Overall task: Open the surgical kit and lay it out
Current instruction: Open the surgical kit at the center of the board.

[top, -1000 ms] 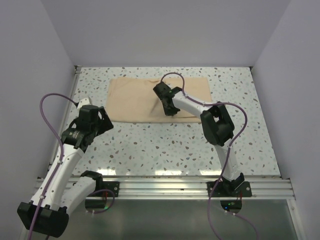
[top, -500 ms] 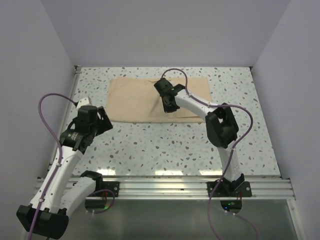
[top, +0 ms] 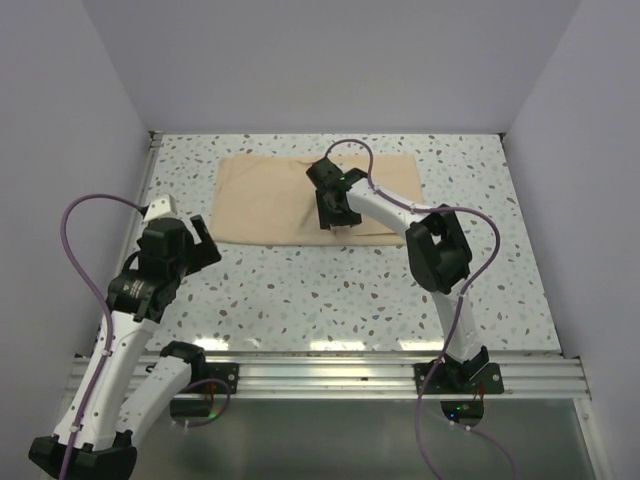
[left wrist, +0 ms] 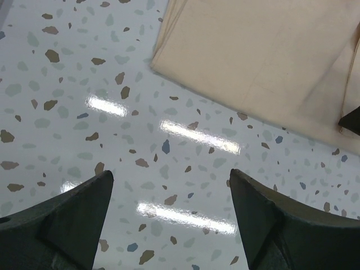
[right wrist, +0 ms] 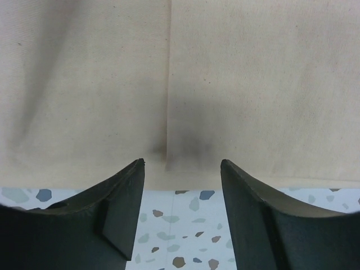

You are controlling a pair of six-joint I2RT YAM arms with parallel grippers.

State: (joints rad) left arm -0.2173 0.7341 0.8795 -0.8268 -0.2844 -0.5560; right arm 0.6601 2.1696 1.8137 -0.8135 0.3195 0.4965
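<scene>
Folded tan cloth (top: 265, 195) lay flat on the far bench (top: 330, 290), unopened. Right tool (right wrist: 181, 169) hung spread apart over its near edge at a fold line; left tool (left wrist: 171, 180), also spread, off its near-left corner. Looked soft, floppy, light: pinch a loose flap edge.

Your left arm (top: 115, 350) and right arm (top: 378, 206) are white with black joints. 1 purple cable (top: 66, 235) trails along each, and your fingers (left wrist: 73, 219) are dark wedges.

Speckled terrazzo table (top: 330, 290), folded tan cloth wrap (top: 270, 195) flat toward its far edge.
</scene>
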